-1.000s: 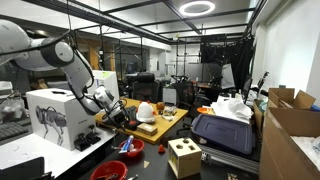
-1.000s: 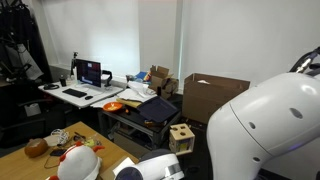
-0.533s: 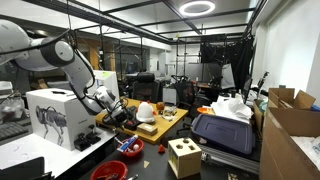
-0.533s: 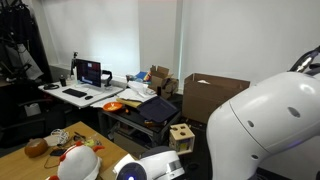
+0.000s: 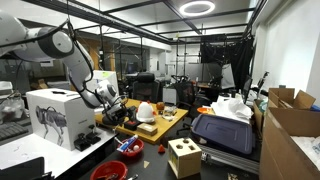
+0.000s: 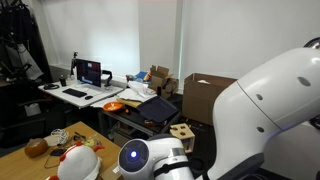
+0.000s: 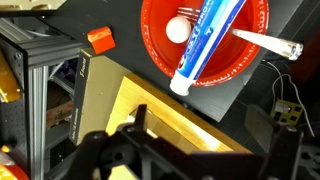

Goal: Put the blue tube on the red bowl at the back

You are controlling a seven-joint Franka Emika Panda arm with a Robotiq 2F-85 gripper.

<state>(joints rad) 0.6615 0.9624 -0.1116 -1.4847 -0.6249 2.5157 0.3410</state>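
In the wrist view the blue tube [image 7: 212, 40] lies slanted across the red bowl [image 7: 158, 50]. Its pale cap end [image 7: 182, 85] hangs over the bowl's near rim. A small white ball [image 7: 178, 30] and a silver utensil [image 7: 266, 42] also rest in the bowl. My gripper [image 7: 205, 135] is open and empty, its dark fingers [image 7: 135, 125] spread wide above the wooden table edge, clear of the tube. In an exterior view the gripper [image 5: 113, 102] hangs above and behind the red bowl [image 5: 128, 147], which shows a bit of blue inside.
A small orange block [image 7: 100, 38] lies beside the bowl. A wooden table [image 5: 165, 122] carries a white helmet-like object [image 5: 146, 112]. A second red bowl [image 5: 108, 171] and a wooden cube with holes [image 5: 183, 157] stand nearer. The white arm [image 6: 270, 120] fills much of one exterior view.
The arm has lifted up and away from the bowl. In an exterior view its white body has swung further into the picture.
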